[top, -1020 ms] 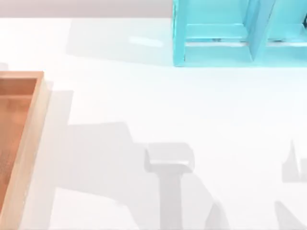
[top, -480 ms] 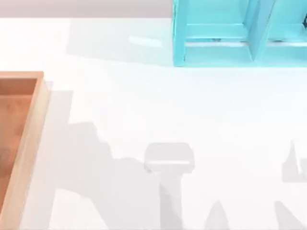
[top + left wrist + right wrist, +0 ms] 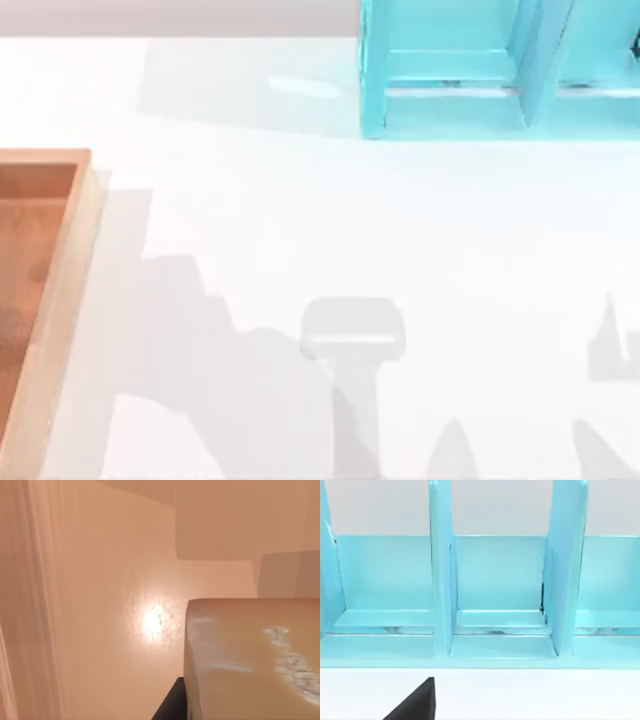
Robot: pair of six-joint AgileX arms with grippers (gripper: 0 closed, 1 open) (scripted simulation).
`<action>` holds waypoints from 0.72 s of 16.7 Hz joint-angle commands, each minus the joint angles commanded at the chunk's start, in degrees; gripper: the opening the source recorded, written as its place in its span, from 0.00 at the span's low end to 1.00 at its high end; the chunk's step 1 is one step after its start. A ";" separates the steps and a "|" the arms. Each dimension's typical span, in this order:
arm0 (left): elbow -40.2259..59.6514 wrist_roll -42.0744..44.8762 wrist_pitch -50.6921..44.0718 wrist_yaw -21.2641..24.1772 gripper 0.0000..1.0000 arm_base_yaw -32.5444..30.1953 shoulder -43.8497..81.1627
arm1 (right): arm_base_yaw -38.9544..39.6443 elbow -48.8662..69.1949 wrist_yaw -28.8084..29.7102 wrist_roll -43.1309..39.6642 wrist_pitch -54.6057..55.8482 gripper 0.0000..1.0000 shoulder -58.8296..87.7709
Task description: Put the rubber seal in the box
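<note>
Between the half-second-old top view and this one nothing shifted beside the box (image 3: pixel 60 300). Our left wrist camera showed the rubber seal (image 3: pixel 250 660) close above the box's orange floor; release looked near. We could not tell either pincer's opening.

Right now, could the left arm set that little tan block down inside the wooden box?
Probably yes. In the left wrist view the rubber seal sits close to the camera with the box's orange-brown floor right behind it, and nothing lies between them. Whether the gripper's fingers hold it cannot be told.
</note>
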 joint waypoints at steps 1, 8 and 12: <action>0.00 0.00 0.00 0.00 0.45 0.00 0.00 | 0.00 0.00 0.00 0.00 0.00 1.00 0.00; 0.00 0.00 0.00 0.00 0.98 0.00 0.00 | 0.00 0.00 0.00 0.00 0.00 1.00 0.00; 0.00 0.00 0.00 0.00 1.00 0.00 0.00 | 0.00 0.00 0.00 0.00 0.00 1.00 0.00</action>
